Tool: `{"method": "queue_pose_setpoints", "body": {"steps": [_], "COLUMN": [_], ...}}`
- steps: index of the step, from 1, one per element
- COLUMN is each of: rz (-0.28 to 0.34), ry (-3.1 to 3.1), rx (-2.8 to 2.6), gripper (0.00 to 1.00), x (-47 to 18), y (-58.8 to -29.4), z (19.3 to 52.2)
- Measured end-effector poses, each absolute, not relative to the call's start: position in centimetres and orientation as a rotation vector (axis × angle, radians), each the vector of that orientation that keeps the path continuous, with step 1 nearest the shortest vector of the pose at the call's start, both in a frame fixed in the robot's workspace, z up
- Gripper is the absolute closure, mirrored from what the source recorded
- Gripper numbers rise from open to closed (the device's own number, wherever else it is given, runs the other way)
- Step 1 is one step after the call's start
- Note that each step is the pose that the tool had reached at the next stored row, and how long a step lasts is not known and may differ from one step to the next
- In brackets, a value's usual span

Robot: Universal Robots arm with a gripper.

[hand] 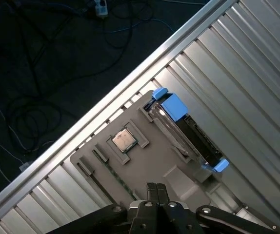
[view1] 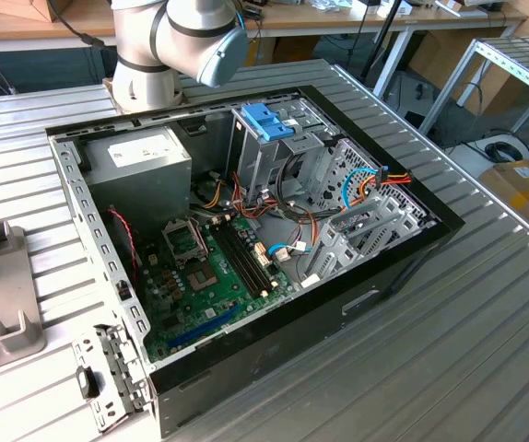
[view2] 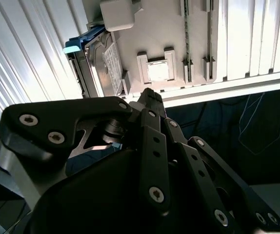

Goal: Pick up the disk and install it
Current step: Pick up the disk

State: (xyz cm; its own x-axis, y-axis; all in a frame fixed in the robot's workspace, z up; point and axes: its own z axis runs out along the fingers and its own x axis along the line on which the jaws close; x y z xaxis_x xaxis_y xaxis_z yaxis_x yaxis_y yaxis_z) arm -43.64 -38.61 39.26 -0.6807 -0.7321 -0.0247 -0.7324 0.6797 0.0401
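gripper (hand: 158, 187), fingers seemingly together, hangs near the disk (hand: 193, 136) in grey fixture (hand: 147, 165).

**Arm at the far side, gripper pinched shut**

In the exterior view the arm (view1: 168, 41) stands at the far side of the scene, toward the exterior view's left. Its pale grey base column (view1: 143, 87) is upright. The thick joint (view1: 186, 28) above it turns toward the exterior view's right and ends in a round blue-grey cap (view1: 223, 53).

The gripper (hand: 157, 189) is black in both wrist views. In the second wrist view (view2: 150, 97) its bolted linkage bars (view2: 152, 146) fan back from a narrow tip. In the first wrist view the two slim fingers (hand: 151, 192) lie pressed flat together, with only a thin seam between them.
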Motion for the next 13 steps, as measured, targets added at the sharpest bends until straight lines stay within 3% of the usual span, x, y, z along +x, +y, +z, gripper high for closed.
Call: {"method": "queue_pose_setpoints", "body": {"steps": [13], "rz": [0.073], "ry": [2.854], "rx": [-1.298], "gripper": [0.9], "x": [-43.64], "y": [-38.61], "z": [39.26]}}
